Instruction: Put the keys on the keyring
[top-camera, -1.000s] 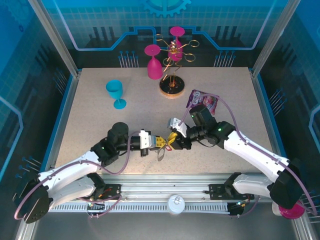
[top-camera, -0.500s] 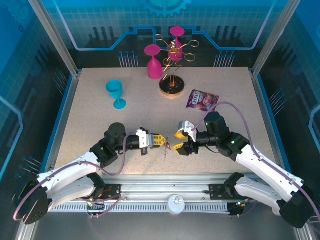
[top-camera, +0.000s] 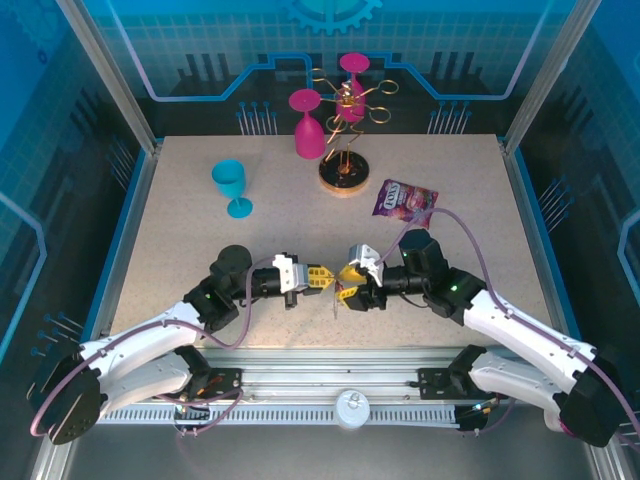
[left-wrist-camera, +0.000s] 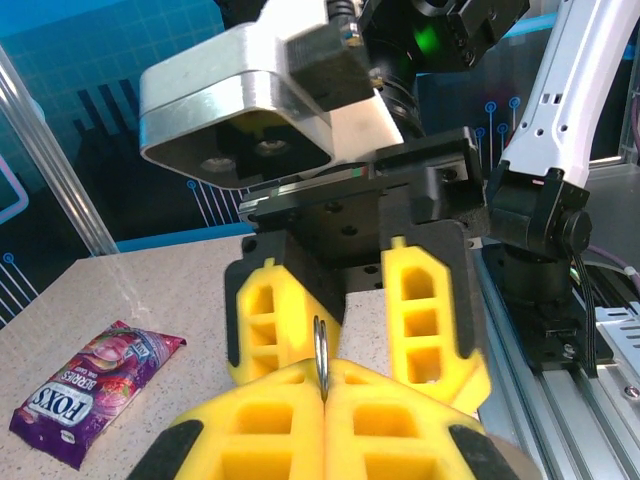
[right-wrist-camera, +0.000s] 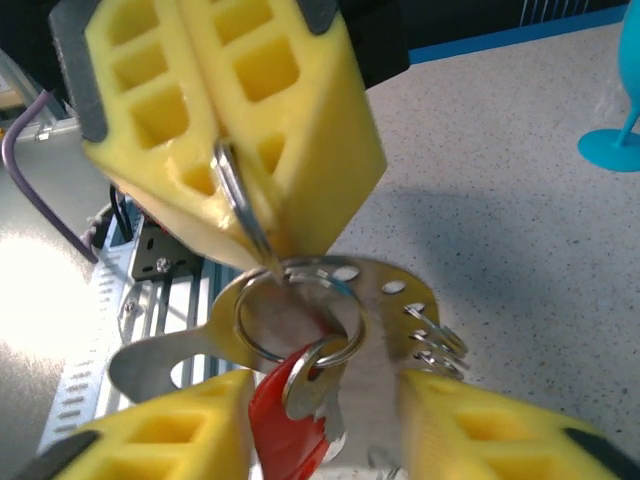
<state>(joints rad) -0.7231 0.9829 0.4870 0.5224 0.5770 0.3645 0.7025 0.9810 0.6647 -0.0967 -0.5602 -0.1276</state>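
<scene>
Keyring midair, near table's front edge

Table: beige, fine dark speckle, blue border strip.
Teal cup, toward far-left corner: solid teal.
Pink cup, near far edge: magenta. Second pink cup, same magenta.
Wire rack: gold; base black, orange-brown rim.
Snack packet, toward right edge: purple, white lettering, red berry print.
Left gripper, right gripper: yellow fingers, black mounts.
Arms white, black joints; cables purple.
Keys: red tag, silver metal piece.
Keyring: shiny silver rings.
Backdrop: blue, pale circuit-line pattern.
</scene>
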